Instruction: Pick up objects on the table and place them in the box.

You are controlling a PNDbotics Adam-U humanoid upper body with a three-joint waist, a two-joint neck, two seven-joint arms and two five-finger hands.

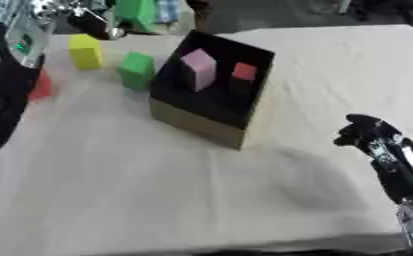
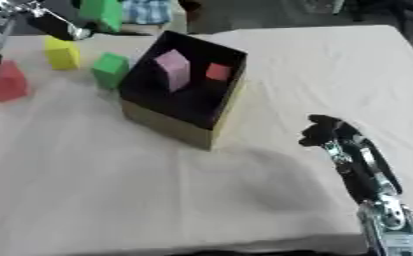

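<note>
While a green block (image 2: 102, 12) is gripped by the left hand (image 2: 56, 24) at the far-left corner, the right hand (image 2: 325, 131), fingers curled and holding nothing, is seen beside the box (image 2: 179, 127) containing pink (image 2: 173, 69) and red (image 2: 217, 72) blocks.

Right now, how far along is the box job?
Done: a pink block and a small red block sit inside the box. In hand: the left hand, at the top left, appears to hold a green block in the air. Left: the yellow block, another green block and a red block on the table. The right hand holds nothing.
</note>
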